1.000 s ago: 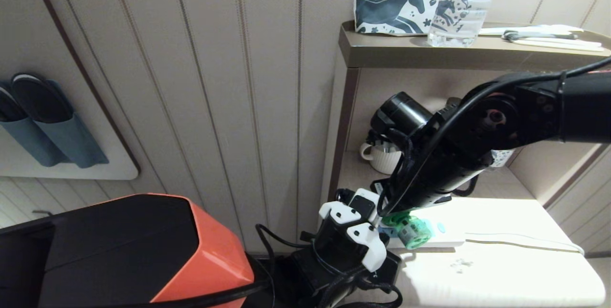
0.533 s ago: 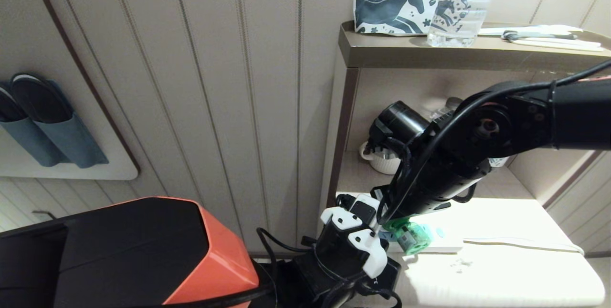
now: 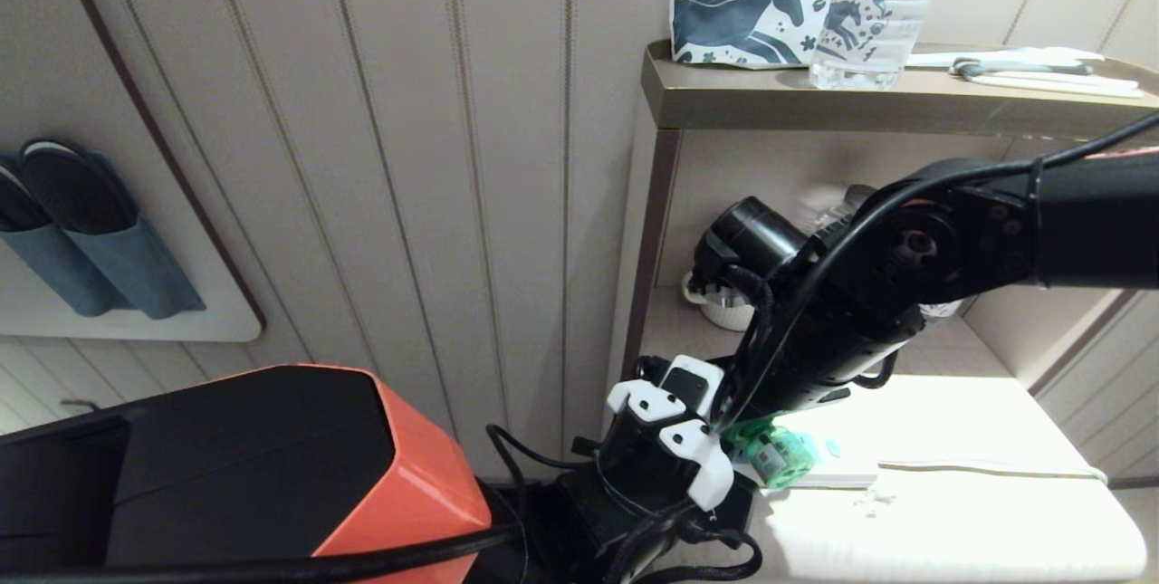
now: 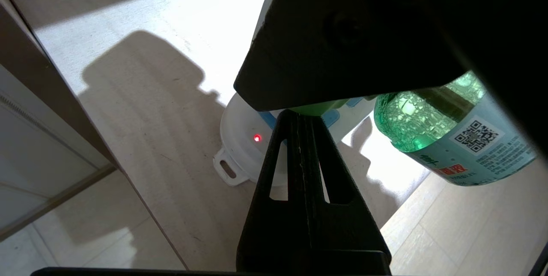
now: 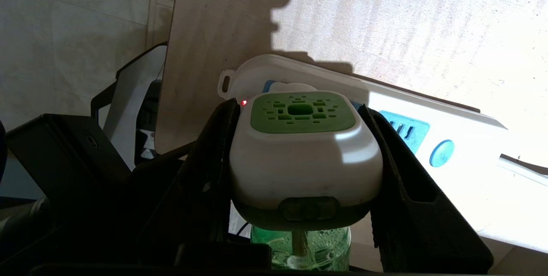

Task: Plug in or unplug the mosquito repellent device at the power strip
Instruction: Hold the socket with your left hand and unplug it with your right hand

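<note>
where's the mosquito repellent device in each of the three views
Head view: the mosquito repellent device shows as a small green bottle low in the middle, under the right arm's wrist.
Left wrist view: its green bottle with a QR label is at the right, below a dark finger.
Right wrist view: its white head with green cap fills the centre, clamped by the right gripper.
Shared landmark: the power strip, its red light lit.
</note>
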